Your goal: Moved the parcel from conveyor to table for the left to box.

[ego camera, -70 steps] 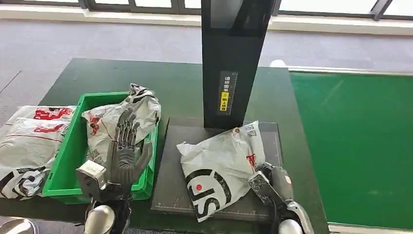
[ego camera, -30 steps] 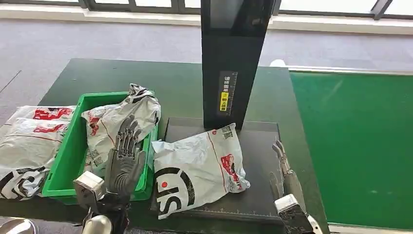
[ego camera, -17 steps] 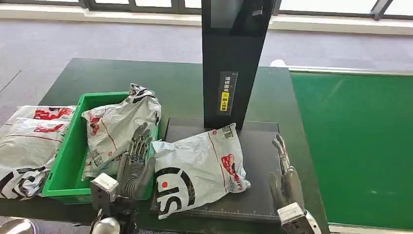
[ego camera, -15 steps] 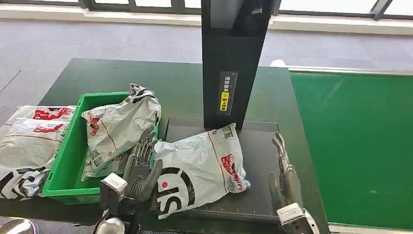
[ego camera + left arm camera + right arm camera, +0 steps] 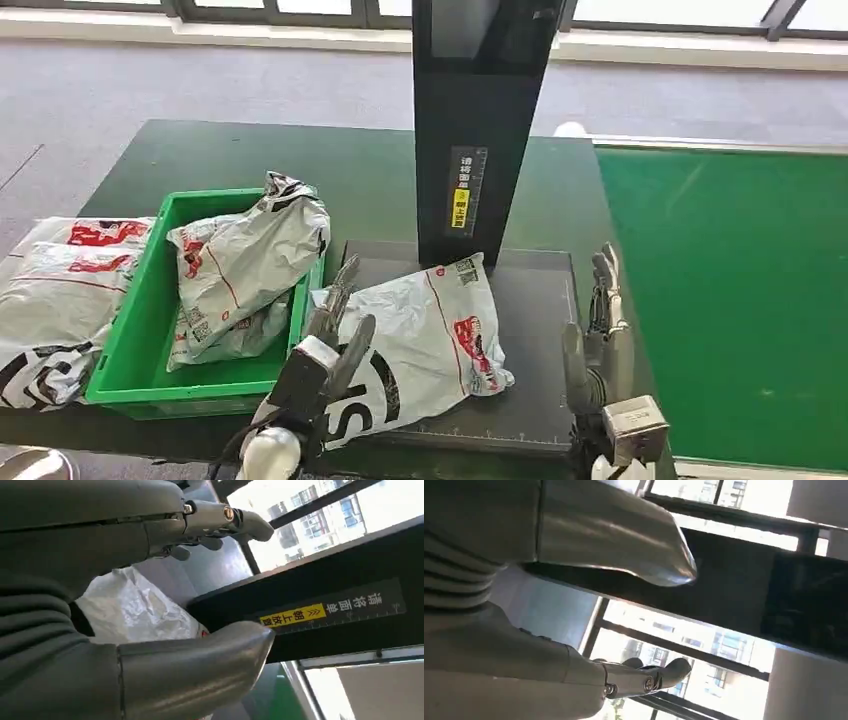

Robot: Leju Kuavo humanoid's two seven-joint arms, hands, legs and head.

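**Clerk:** Item one?

**Operator:** Parcel (image 5: 420,345): a white plastic mailer bag with black and red print. It lies flat on the dark mat (image 5: 540,300) at the table's (image 5: 200,160) near edge, at the foot of the black post (image 5: 475,130). One corner overhangs the mat's left edge, next to the green bin (image 5: 140,330).

**Clerk:** Handling?

**Operator:** I judge it soft, light and slack. The film is wrinkled and glossy, so likely slippery. It should sag if lifted by a corner. I'd take the bulging middle or the left edge, with thumb under and fingers over.

**Clerk:** Hands?

**Operator:** My left hand (image 5: 335,330) sits at the parcel's left edge with fingers straight and apart, holding nothing. My left wrist view shows the bag between thumb and fingers, and I cannot tell whether they touch it. My right hand (image 5: 605,330) stands upright off the mat's right edge, fingers extended and apart, holding nothing.

**Clerk:** Other stock?

**Operator:** Another bag (image 5: 245,265) is in the bin. More bags (image 5: 60,290) lie at the table's left edge.
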